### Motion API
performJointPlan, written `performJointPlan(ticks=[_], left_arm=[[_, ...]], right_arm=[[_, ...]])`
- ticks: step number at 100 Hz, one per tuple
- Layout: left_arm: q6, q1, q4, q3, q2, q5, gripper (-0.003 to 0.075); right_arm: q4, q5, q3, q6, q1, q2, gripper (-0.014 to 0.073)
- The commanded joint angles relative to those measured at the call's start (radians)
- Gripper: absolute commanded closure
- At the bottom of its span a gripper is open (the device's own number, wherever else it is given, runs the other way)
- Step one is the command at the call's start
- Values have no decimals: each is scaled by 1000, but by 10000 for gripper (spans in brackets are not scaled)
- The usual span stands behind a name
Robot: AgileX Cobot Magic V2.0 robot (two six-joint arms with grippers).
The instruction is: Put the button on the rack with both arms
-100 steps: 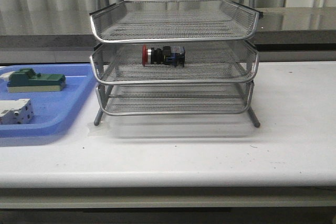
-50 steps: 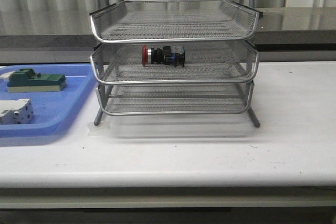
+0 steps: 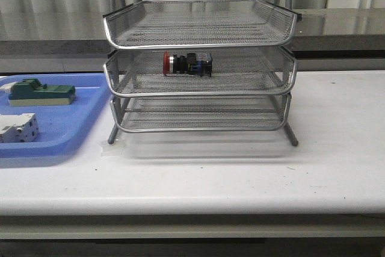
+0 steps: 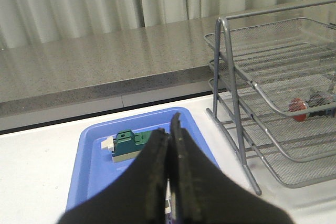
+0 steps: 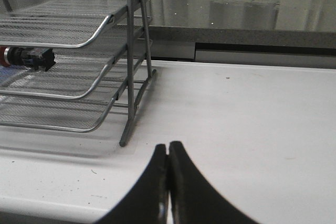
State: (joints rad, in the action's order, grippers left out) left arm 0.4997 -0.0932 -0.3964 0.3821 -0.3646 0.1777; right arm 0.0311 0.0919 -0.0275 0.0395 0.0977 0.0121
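Note:
The button (image 3: 186, 64), red cap to the left, lies on its side in the middle tier of the silver wire rack (image 3: 198, 91). It also shows in the left wrist view (image 4: 307, 107) and the right wrist view (image 5: 26, 58). My left gripper (image 4: 169, 132) is shut and empty above the blue tray, well away from the rack (image 4: 273, 98). My right gripper (image 5: 168, 153) is shut and empty over the bare white table, beside the rack's leg (image 5: 134, 108). Neither arm shows in the front view.
A blue plastic tray (image 3: 54, 142) lies left of the rack and holds a green block (image 3: 41, 91) and a white block (image 3: 18, 127). The tray (image 4: 94, 166) and green block (image 4: 131, 142) also show in the left wrist view. A grey counter (image 3: 337, 28) runs behind the table.

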Motion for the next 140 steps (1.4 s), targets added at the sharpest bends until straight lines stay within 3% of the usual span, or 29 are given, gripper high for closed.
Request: performJointPlan(ticks=[1, 25, 41, 88, 140], left_arm=[[-18, -9, 27, 27, -5, -88, 740], [-466, -9, 462, -31, 40, -178, 740], [-471, -9, 465, -137, 116, -280, 740], [-522, 38, 460, -397, 404, -305, 740], [-539, 38, 463, -427, 400, -314, 740]], right_arm=[[5, -86, 17, 2, -8, 10, 654], [5, -86, 17, 2, -8, 10, 654], [5, -86, 17, 2, -8, 10, 654], [5, -86, 17, 2, -8, 10, 654], [5, -86, 17, 2, -8, 10, 654]])
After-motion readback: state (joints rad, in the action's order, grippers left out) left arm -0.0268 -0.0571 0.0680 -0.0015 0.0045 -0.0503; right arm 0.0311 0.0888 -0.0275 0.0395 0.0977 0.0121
